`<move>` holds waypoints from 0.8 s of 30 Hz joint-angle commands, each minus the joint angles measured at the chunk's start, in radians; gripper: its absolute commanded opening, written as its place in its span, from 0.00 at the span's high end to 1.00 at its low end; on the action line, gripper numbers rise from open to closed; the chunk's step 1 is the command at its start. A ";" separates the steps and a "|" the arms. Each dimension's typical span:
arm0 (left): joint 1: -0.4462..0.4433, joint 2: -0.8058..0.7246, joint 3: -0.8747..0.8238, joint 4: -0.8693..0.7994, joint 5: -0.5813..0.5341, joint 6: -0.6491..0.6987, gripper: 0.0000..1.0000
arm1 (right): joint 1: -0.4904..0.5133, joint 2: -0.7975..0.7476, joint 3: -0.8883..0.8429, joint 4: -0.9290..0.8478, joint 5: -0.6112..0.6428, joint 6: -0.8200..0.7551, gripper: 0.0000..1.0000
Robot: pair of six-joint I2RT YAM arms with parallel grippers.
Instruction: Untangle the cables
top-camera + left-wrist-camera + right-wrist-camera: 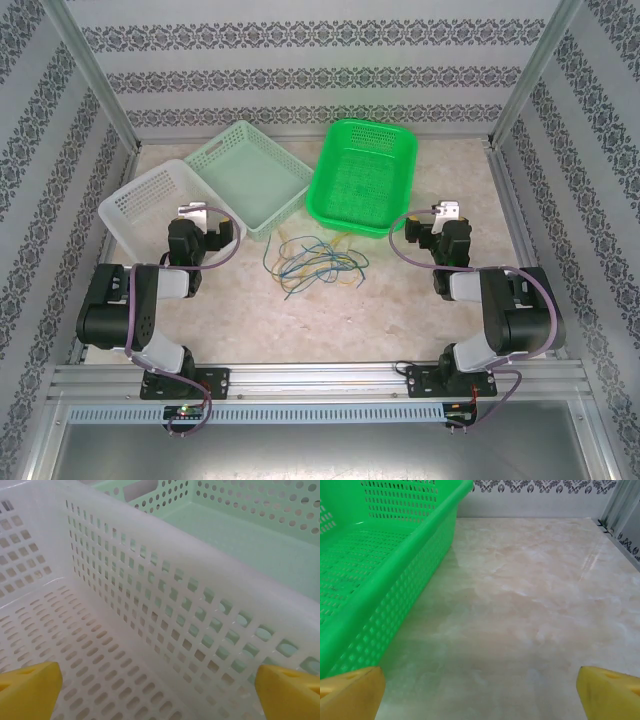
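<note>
The cables (315, 262) lie as a loose tangle of thin yellow, blue and green strands on the marble table, midway between the two arms and just in front of the baskets. My left gripper (190, 211) sits to their left, over the near corner of the white basket (125, 195). In the left wrist view its yellow fingertips (27, 690) stand wide apart with only the basket wall (150, 605) between them, so my left gripper (160, 702) is open and empty. My right gripper (447, 210) is to the cables' right, also open, its fingertips (612, 692) spread over bare table (535, 605).
A pale green basket (255, 185) stands behind the cables, and its wall (260, 535) shows beyond the white one. A bright green basket (365, 170) is at the back right, with its side (365, 565) close to my right gripper. Patterned walls and metal posts enclose the table.
</note>
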 commanded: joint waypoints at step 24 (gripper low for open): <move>0.003 0.006 -0.008 -0.006 0.012 0.000 0.00 | -0.012 -0.009 0.018 0.015 -0.035 0.016 0.04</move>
